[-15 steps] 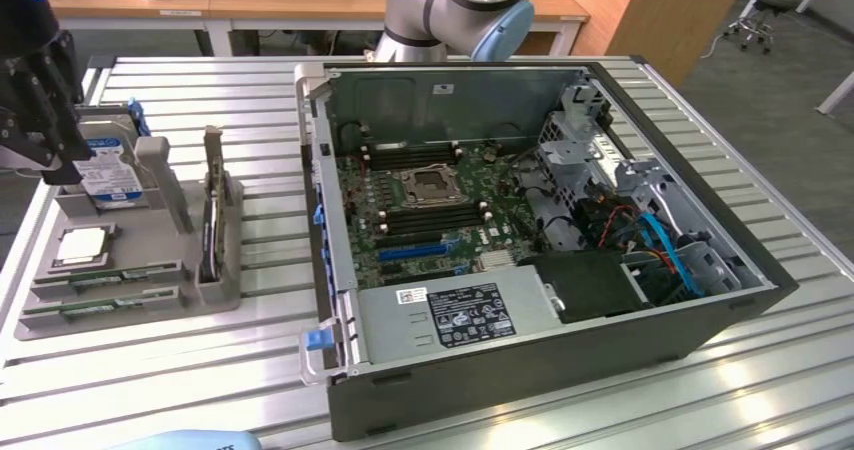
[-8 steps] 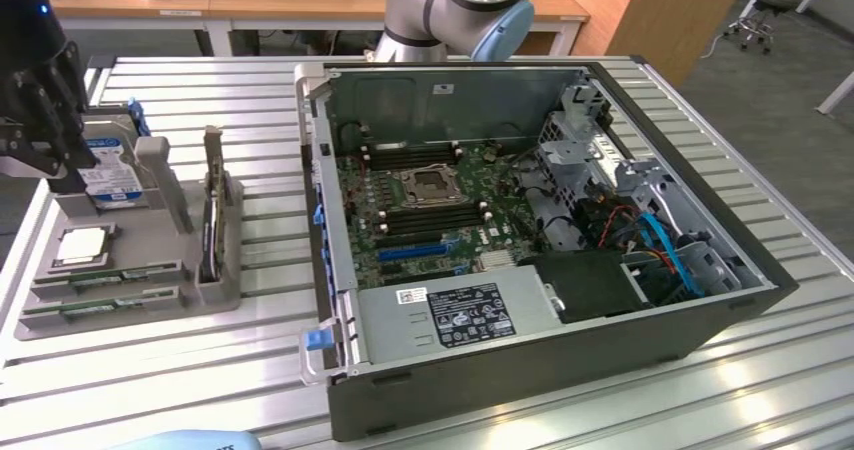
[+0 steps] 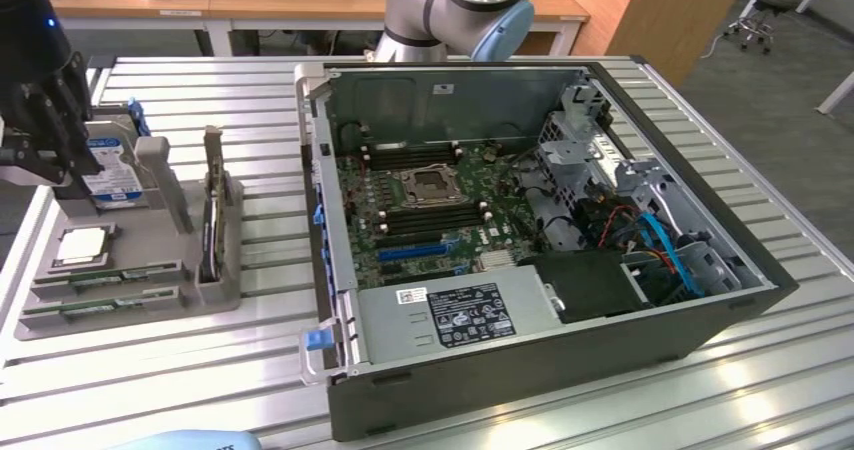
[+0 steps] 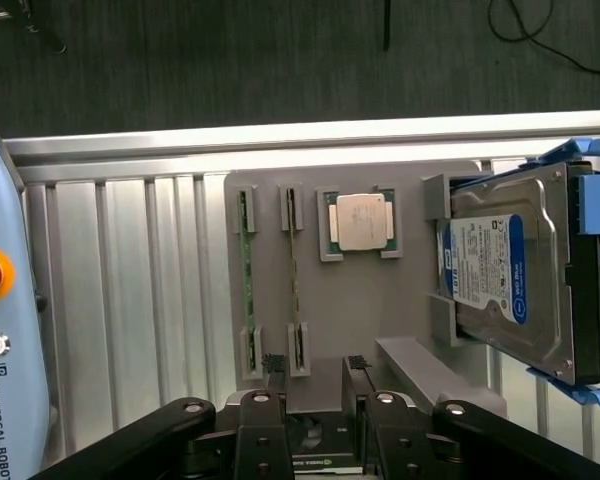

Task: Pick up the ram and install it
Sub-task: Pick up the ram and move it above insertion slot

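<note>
Gripper (image 4: 315, 368) is hovering over the tray (image 4: 380, 310) edge, jaws standing spread and pinching nothing. Ram (image 4: 294, 270) is sitting in its slot just beside the CPU (image 4: 362, 220). Twin stick (image 4: 246, 270) is sitting parallel in the next slot, farther from the CPU. One fingertip (image 4: 273, 366) is hanging near the sticks' end clips; can't tell if it's touching. Drive (image 4: 500, 270) is leaning in its cradle past the CPU. Open PC case (image 3: 534, 220) is sitting on the table (image 3: 747, 390), to the exterior view's right of the tray.

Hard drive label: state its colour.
The hard drive label is blue and white; the wrist view shows it best.
</note>
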`<action>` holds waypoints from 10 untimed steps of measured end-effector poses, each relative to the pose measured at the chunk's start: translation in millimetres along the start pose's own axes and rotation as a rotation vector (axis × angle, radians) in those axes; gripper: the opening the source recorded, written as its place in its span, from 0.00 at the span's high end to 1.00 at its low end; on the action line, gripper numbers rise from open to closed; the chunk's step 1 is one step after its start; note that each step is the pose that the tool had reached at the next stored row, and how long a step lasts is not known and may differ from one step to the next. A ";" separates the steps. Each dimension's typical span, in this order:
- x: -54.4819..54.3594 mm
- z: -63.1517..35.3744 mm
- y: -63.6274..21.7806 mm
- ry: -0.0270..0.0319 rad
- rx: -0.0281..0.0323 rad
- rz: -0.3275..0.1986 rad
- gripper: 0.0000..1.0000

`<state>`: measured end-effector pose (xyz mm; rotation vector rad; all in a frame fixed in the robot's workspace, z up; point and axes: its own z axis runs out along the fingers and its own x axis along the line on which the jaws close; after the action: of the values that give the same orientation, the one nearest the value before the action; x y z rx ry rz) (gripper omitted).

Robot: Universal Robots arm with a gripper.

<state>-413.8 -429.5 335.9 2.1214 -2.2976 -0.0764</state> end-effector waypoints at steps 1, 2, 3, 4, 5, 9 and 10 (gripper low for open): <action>0.0 1.2 -0.1 0.0001 0.0000 0.000 0.65; 0.1 2.4 -0.1 0.0000 0.0000 0.000 0.65; 0.1 3.6 -0.2 0.0000 0.0000 0.000 0.65; 0.1 4.9 -0.2 0.0000 0.0000 0.000 0.65; 0.1 6.2 -0.3 0.0000 0.0000 0.000 0.65; 0.3 11.7 -0.6 0.0001 0.0000 0.000 0.65; 0.3 13.1 -0.6 0.0001 0.0000 -0.001 0.65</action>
<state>-413.8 -429.5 322.7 2.1220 -2.2970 -0.0763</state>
